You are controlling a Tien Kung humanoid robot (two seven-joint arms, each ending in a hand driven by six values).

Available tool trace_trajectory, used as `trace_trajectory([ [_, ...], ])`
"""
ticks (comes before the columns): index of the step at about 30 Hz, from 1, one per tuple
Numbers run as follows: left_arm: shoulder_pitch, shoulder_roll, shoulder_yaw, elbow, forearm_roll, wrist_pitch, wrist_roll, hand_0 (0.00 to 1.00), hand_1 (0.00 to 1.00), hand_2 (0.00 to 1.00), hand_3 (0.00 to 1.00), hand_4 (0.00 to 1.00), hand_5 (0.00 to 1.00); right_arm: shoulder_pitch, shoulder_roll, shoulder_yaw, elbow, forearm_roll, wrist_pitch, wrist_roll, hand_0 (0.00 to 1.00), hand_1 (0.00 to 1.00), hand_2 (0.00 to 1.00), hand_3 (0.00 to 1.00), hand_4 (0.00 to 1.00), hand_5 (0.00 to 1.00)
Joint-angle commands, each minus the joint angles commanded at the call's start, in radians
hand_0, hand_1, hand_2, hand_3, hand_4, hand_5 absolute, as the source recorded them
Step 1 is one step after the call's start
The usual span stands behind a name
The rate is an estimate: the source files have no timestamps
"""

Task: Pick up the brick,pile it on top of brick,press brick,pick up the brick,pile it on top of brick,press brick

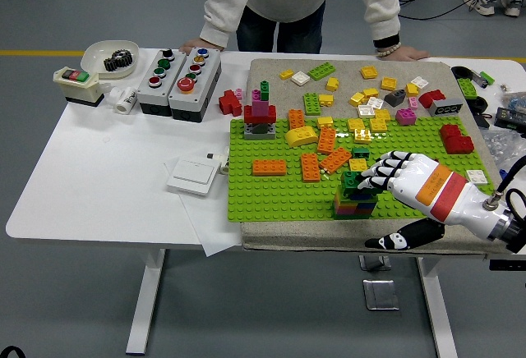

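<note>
A stack of bricks [355,200] stands near the front edge of the green baseplate [271,194], with coloured layers below and a dark green brick [352,181] on top. My right hand [380,171] reaches in from the right, its white fingers [374,179] spread and lying over the right side of the stack's top. The thumb [393,241] hangs over the grey mat at the table's front edge. The hand grasps nothing. Loose orange bricks [311,166] and yellow bricks [301,136] lie on the plate. The left arm is out of view.
A red and magenta brick tower [260,115] stands at the plate's back left. Two button boxes [179,81], a white switch [195,175] and a bowl with a gear [111,56] lie to the left. A person rests a hand [202,44] and the other hand [403,52] on the far edge.
</note>
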Motion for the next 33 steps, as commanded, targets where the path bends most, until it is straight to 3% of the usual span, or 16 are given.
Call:
trace_trajectory([
  [33, -0.001, 0.001, 0.001, 0.0, -0.002, 0.0, 0.0, 0.669, 0.724, 0.731, 0.586, 0.667, 0.658, -0.012, 0.006, -0.005, -0.01, -0.03, 0.008, -0.018, 0.763, 0.693, 0.73, 0.665, 0.962, 0.813],
])
